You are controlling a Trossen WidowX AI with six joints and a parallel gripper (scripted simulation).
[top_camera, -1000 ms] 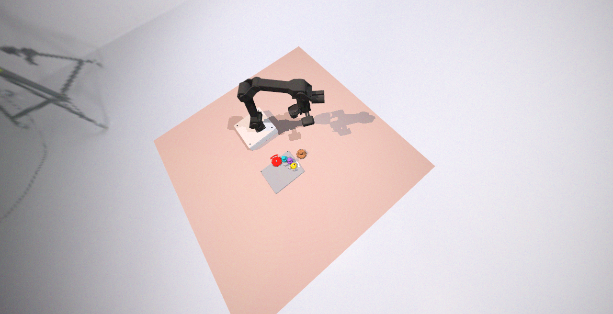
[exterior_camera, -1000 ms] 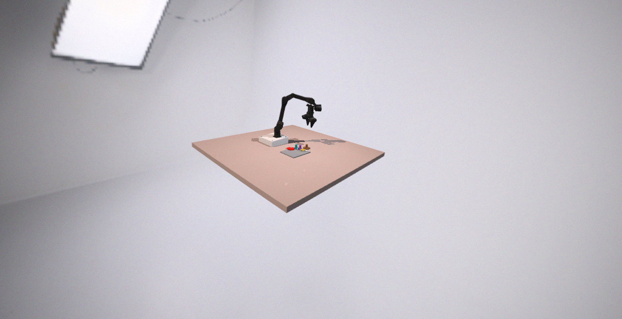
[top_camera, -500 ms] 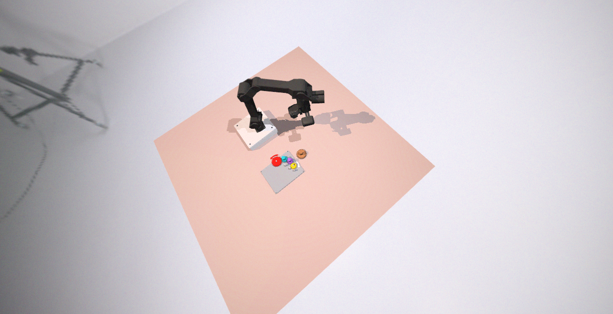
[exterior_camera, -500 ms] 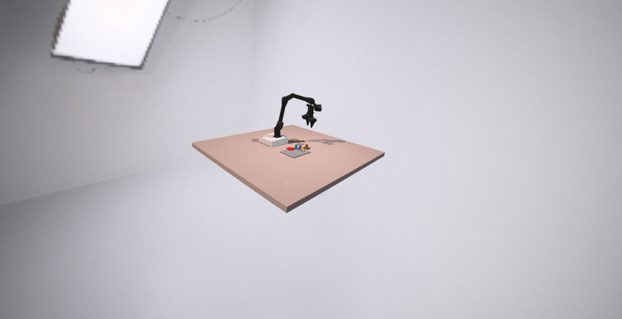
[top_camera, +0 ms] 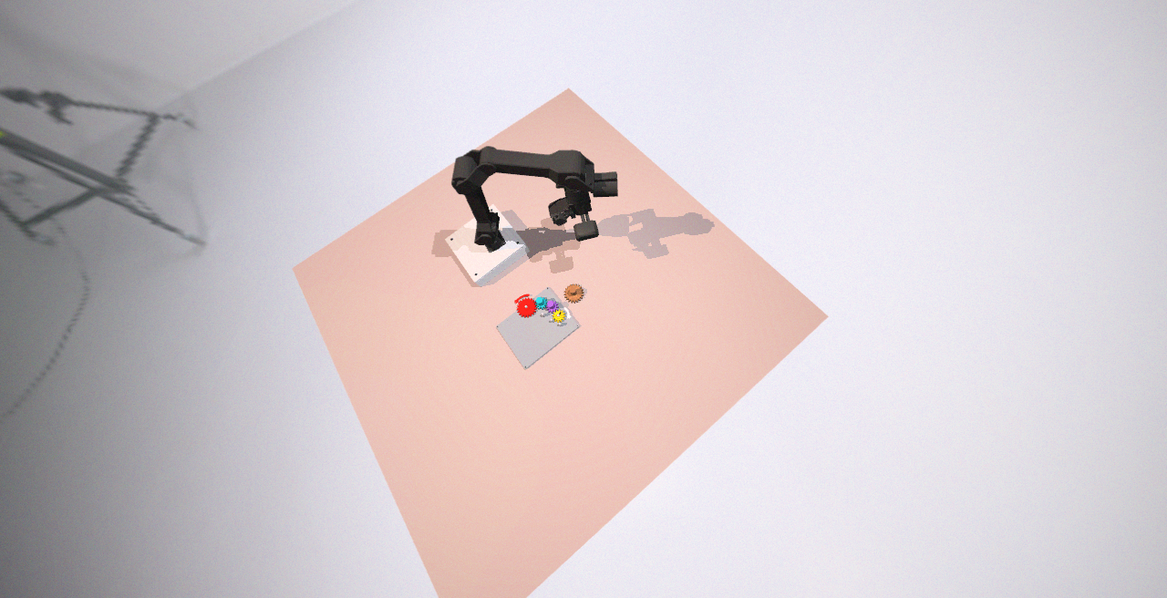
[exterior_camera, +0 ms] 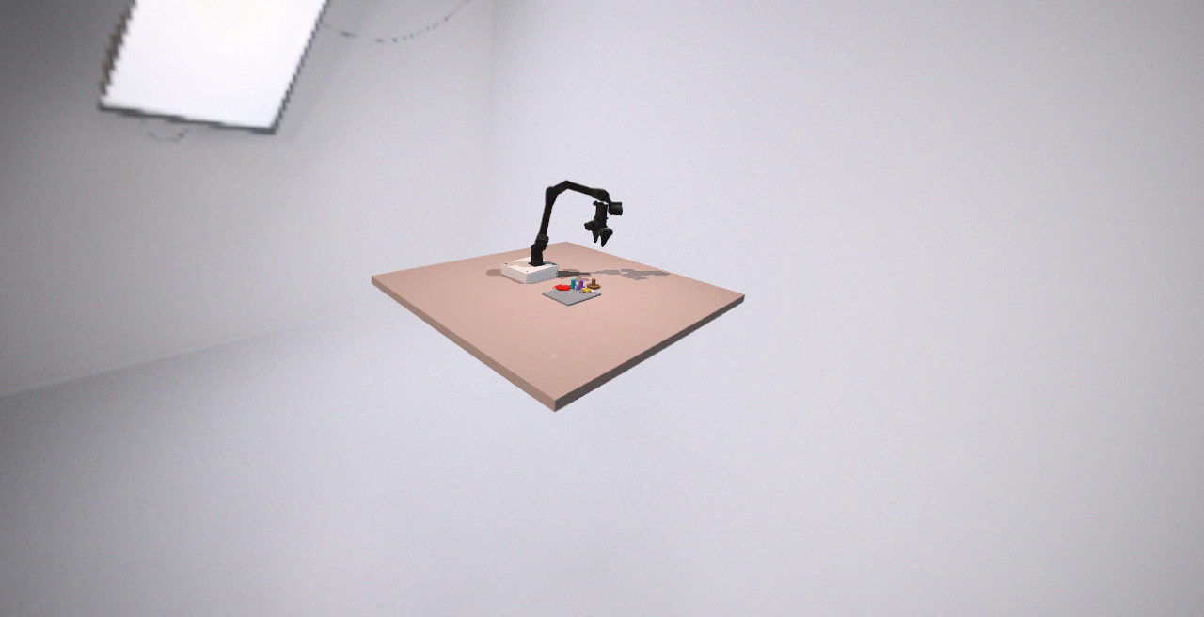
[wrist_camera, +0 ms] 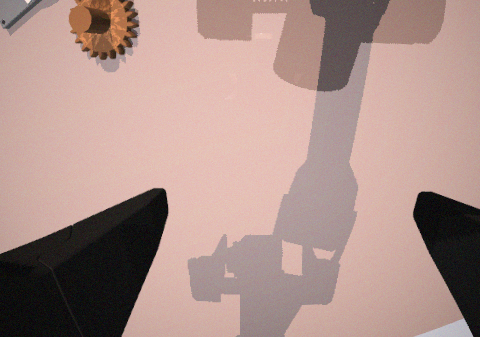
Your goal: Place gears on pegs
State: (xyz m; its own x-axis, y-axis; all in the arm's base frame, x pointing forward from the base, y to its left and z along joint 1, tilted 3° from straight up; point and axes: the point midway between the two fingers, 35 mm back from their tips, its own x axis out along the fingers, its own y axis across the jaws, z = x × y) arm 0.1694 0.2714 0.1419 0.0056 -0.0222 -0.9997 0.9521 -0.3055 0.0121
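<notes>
- Gripper (top_camera: 573, 222) (exterior_camera: 601, 239) (wrist_camera: 292, 203) is wide, holding nothing, well apart from the grey board (top_camera: 534, 341) (exterior_camera: 570, 296) (wrist_camera: 11, 8).
- Teal gear (top_camera: 541, 302) (exterior_camera: 573, 283) and purple gear (top_camera: 552, 305) (exterior_camera: 579, 284) look board-mounted; brown gear (top_camera: 573, 293) (exterior_camera: 594, 284) (wrist_camera: 118, 22) sits beside it.
- Probably the final check; next, imo, stay off the board.

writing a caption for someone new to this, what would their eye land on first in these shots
Probably the black arm, arching up from its white base over the pink table. Next, the bright red gear at the grey board's edge, and the orange-brown gear standing off the board.
</notes>
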